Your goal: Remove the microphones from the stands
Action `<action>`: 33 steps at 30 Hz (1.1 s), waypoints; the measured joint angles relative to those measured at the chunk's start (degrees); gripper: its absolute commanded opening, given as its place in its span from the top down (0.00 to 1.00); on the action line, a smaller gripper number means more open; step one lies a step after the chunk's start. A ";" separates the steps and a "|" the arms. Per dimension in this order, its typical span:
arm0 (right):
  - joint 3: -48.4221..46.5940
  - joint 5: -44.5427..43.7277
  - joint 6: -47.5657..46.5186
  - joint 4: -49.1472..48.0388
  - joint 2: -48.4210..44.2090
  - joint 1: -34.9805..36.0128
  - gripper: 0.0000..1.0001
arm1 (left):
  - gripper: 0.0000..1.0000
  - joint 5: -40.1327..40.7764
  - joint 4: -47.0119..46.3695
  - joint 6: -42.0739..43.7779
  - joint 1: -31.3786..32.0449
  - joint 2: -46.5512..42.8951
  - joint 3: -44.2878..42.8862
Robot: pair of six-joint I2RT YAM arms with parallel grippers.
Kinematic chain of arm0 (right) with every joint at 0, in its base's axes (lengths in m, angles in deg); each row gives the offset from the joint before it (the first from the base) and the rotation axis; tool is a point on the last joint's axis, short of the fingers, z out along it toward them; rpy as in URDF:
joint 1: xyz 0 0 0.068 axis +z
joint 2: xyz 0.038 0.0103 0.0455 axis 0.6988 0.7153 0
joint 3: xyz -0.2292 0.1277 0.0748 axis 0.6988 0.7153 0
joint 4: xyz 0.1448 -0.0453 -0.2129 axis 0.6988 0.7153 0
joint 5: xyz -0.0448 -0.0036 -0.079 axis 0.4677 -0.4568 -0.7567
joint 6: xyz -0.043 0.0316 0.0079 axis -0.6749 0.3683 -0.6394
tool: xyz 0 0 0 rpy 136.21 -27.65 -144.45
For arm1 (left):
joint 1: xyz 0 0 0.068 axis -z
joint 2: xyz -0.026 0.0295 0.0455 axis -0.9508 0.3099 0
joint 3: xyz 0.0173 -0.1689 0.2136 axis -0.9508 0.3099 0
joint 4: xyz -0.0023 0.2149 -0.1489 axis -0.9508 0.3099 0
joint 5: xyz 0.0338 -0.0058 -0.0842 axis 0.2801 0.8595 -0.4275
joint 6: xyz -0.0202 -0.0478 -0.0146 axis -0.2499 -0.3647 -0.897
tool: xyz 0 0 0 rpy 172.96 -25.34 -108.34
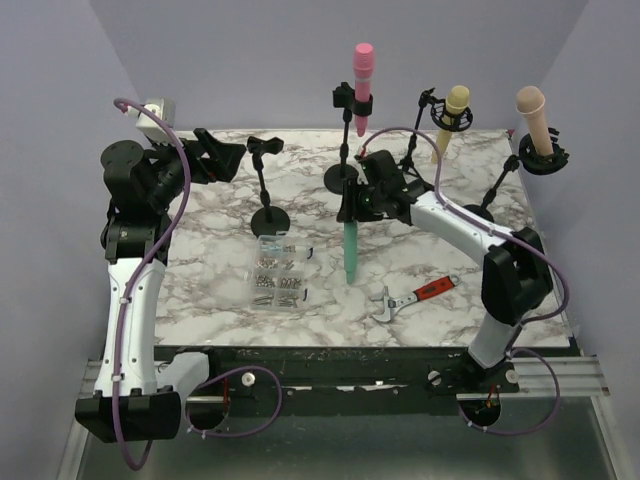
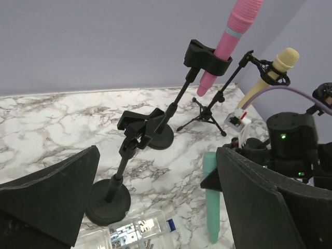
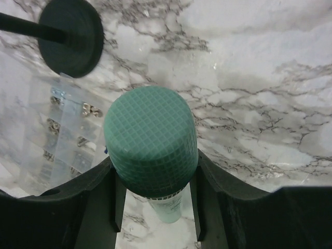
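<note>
The teal microphone (image 1: 351,250) is out of its stand. The right end effector (image 1: 352,208) grips it near the head, its two fingers partly closed against the sides of the body. In the right wrist view the gridded teal head (image 3: 150,140) fills the gap between the fingers (image 3: 101,202). The microphone hangs upright with its narrow tail pointing down at the marble surface (image 1: 200,290). It is just right of the clear box of screws (image 1: 278,272) and in front of the stand holding the pink microphone (image 1: 362,75). I cannot tell whether the tail touches the surface.

The short round-based stand (image 1: 268,190) to the left has an empty clip, so it is probably where the microphone came from. The left end effector (image 1: 222,155) is beside that stand with its fingers spread fully wide, holding nothing. In its own view the stand (image 2: 124,155) is ahead, between the open fingers.

The removal itself looks done, and the step in hand is putting the microphone down. The next move probably calls for lowering and tilting it so it lies flat on a bare patch of surface. That patch should be away from the screw box and the red-handled wrench (image 1: 415,297), and the fingers should open only once the body is supported.
</note>
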 measured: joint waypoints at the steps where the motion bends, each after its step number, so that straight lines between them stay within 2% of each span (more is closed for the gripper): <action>1: -0.09 0.42 0.33 0.68 1.42 0.00 0.99 | 0.02 0.98 0.66 0.00 0.44 -0.42 0.02; 9: -1.16 6.19 3.52 3.17 9.99 0.00 0.99 | 0.02 3.87 1.18 0.09 1.07 -0.59 0.26; 17: -2.97 2.34 7.02 1.99 16.68 0.00 0.99 | 0.03 5.03 1.27 0.55 2.12 -0.50 0.85; 25: -10.80 -3.10 10.95 0.55 23.23 0.00 0.88 | 0.03 4.98 1.03 0.46 2.16 0.13 1.16; 31: -11.02 -8.15 11.69 -0.39 23.54 0.00 0.80 | 0.04 4.96 1.05 0.46 2.16 0.92 1.25; 33: -10.80 -8.90 11.76 -0.57 23.47 0.15 0.74 | 0.04 4.96 1.05 0.46 2.16 1.03 1.25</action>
